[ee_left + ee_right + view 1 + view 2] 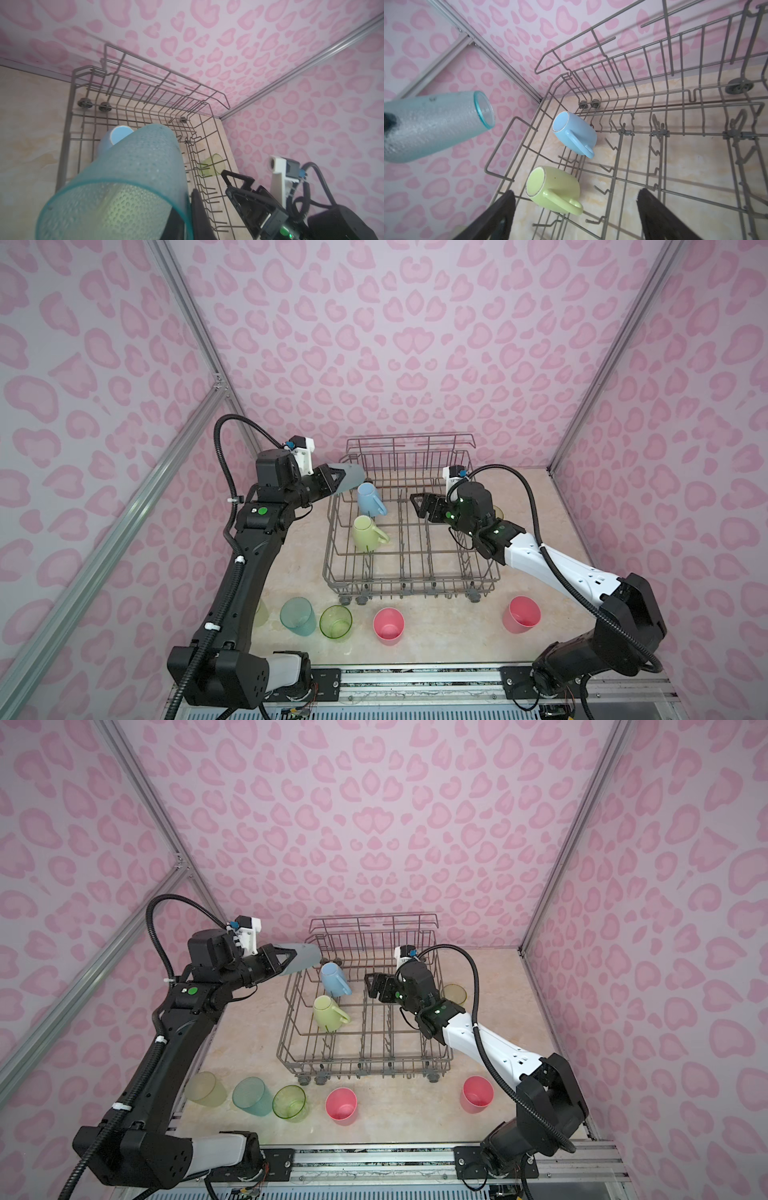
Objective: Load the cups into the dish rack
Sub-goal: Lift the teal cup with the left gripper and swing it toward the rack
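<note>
1. Both top views, rack stock: dish rack (409, 585) mid-counter, back rail to the far wall; light-blue mug (370, 499) and pale-yellow mug (368, 533) tipped on its left tines; far lime-green cup (454, 994) at its right wall, inside or outside I cannot tell.
2. Both top views, awaiting loading, one row on the counter before the rack: beige cup (205, 1089); second teal cup (250, 1096); lime-green cup (289, 1102); pink tumbler (341, 1104); second pink tumbler (477, 1094).
3. Left wrist view: my left fingers (199, 212) clamped on the mouth rim of the teal cup (124, 176); cup near level, base aimed over the rack's left rim toward the light-blue mug; advised handling, my judgement: roll the wrist until the mouth faces down, lower onto free tines beside that mug without nudging it, let go only once seated.
4. Right wrist view: my right fingers (500, 212) spread wide, nothing between them; both mugs below; best kept out of the left arm's path.
5. Surface and room: counter (440, 641) pale marbled beige, smooth, so cups probably slide easily; pink spotted walls on three sides; aluminium struts in the corners.
</note>
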